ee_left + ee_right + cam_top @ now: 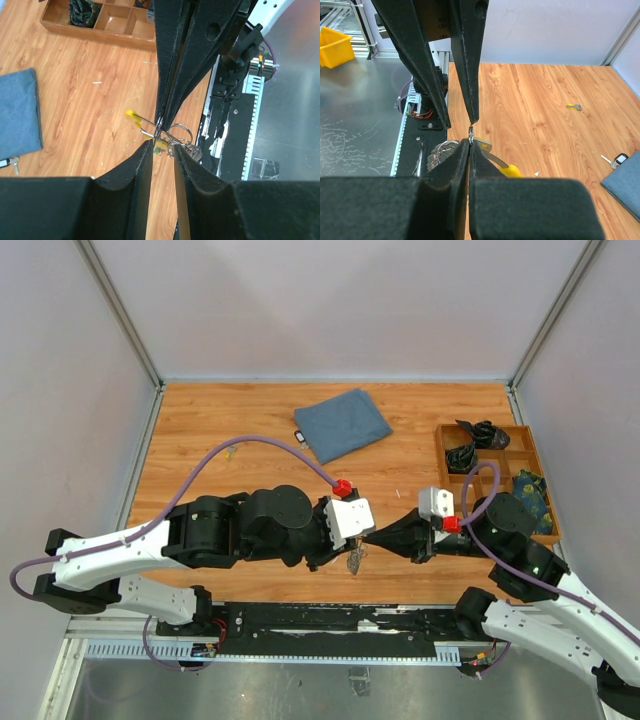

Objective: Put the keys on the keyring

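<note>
The keyring (181, 134), a thin grey metal loop, hangs in the air between my two grippers near the table's front edge. A yellow-headed key (131, 114) and a bunch of small keys (192, 151) hang from it. My right gripper (470, 142) is shut on the ring's wire (470, 133). My left gripper (162, 146) is open, its jaws a finger-width apart, with its tips right at the ring. In the top view the left gripper (361, 540) and the right gripper (373, 537) meet tip to tip, and the keys (355, 559) dangle below.
A blue cloth (342, 425) lies at the back middle with a key and fob (299, 436) by its left corner. A small loose key (232, 450) lies at the far left. A wooden compartment tray (522, 443) holding dark items stands at the right.
</note>
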`<move>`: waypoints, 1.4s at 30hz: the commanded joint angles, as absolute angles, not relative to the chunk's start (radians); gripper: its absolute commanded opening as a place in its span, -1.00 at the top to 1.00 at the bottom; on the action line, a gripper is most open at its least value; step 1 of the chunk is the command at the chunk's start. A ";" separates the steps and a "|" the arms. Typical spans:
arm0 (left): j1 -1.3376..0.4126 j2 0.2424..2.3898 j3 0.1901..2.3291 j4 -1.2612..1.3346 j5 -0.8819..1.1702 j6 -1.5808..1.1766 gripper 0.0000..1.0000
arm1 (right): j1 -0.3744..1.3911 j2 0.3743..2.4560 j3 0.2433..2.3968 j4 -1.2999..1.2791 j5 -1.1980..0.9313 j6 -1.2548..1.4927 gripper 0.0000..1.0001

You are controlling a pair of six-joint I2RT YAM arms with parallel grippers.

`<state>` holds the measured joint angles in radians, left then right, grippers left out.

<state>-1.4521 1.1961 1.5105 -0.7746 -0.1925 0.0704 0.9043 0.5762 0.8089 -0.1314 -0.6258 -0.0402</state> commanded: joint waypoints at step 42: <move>-1.460 1.200 1.499 -0.738 -0.230 0.076 0.99 | 0.931 0.528 0.854 -0.010 -0.654 0.007 0.99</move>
